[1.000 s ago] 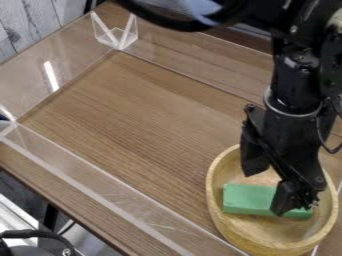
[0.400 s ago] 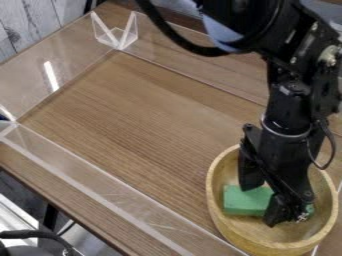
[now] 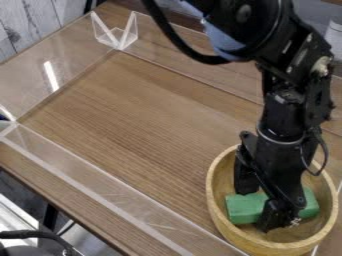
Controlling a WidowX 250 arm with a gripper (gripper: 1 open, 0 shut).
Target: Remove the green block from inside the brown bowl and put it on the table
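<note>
Gripper (image 3: 269, 197) open, straddling green block (image 3: 245, 209) in brown bowl (image 3: 227, 226); acrylic wall (image 3: 94, 190) nearby.

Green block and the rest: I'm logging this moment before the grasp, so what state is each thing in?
green block: lying flat inside the bowl, partly hidden by the gripper, not lifted.
brown bowl: upright on the table, holding the block.
gripper: open, pointing down into the bowl, fingers straddling the block.
table: bare wood inside the clear walls, block not on it yet.
clear walls: standing upright along the table's edges.
</note>
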